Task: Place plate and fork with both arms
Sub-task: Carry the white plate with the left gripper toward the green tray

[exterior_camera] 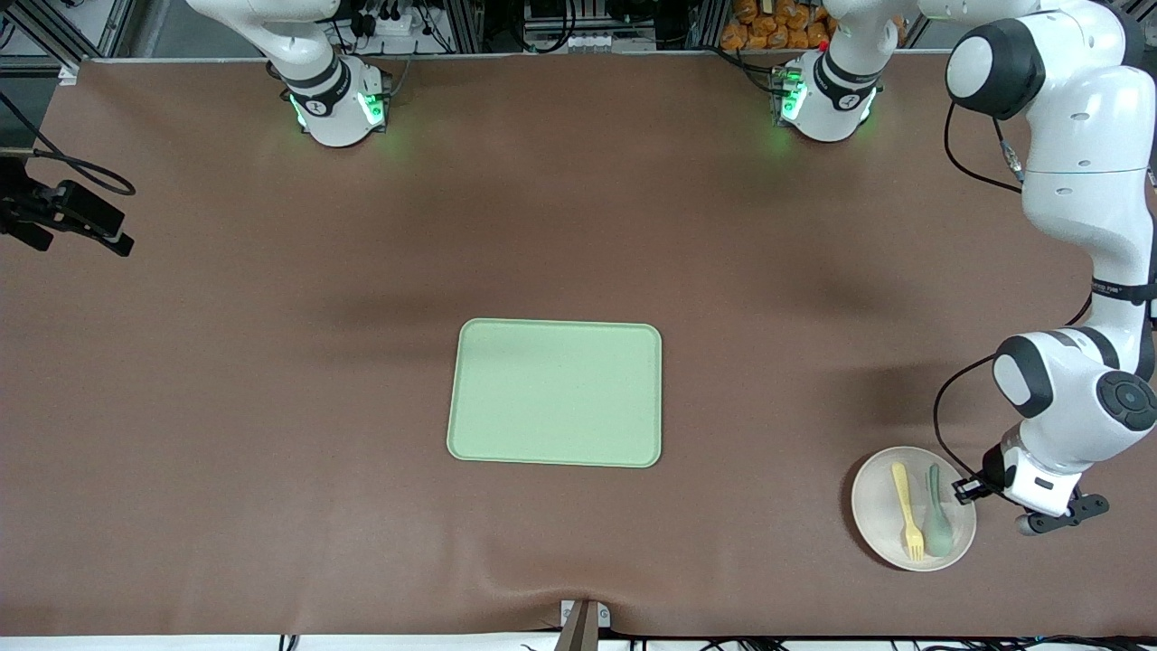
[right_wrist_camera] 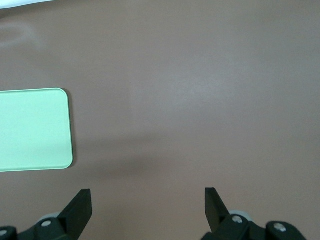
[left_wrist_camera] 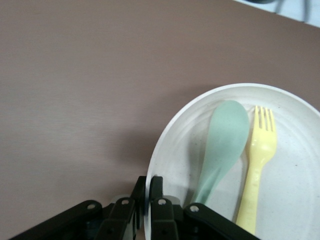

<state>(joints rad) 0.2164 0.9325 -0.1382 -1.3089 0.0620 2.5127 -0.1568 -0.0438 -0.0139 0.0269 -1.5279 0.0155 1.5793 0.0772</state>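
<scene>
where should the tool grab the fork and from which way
By the handle, coming straight down from above. The fork lies flat in the plate, close beside the spoon, so the fingers must straddle the narrow handle crosswise.

The right gripper (right_wrist_camera: 147,207) hung over bare brown table (right_wrist_camera: 200,100), its two black fingers (right_wrist_camera: 77,207) spread wide apart with nothing between them. A light-green tray (right_wrist_camera: 32,130) lay flat on the table, only one end of it showing, with rounded corners and a thin raised rim. A soft shadow fell on the cloth beside the tray.
</scene>
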